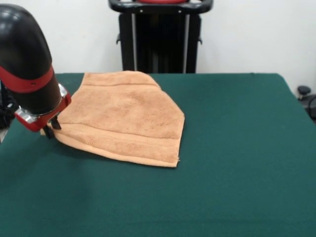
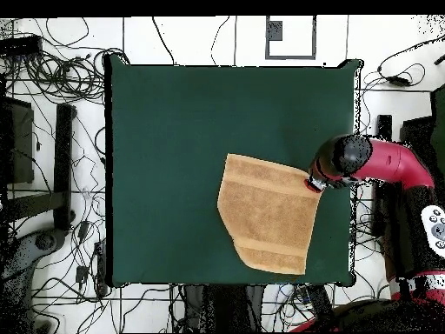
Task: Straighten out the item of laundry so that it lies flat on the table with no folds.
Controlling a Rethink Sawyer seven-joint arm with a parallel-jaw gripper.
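The arm is seen bent low at the left of the front view, its black-and-red wrist angled down so that the gripper [image 1: 49, 129] is set right at the towel [image 1: 121, 118] corner. The dark tips are pressed at that corner's hem; cloth is pinched between them. From overhead, the gripper [image 2: 315, 183] is met at the towel's [image 2: 268, 213] upper right corner. The towel is spread on the table [image 2: 174, 130], its long axis run toward the robot's side, one corner cut off diagonally.

orange-tan towel [image 1: 121, 116] [image 2: 268, 212], one corner folded, green table [image 1: 237, 163] [image 2: 174, 139]
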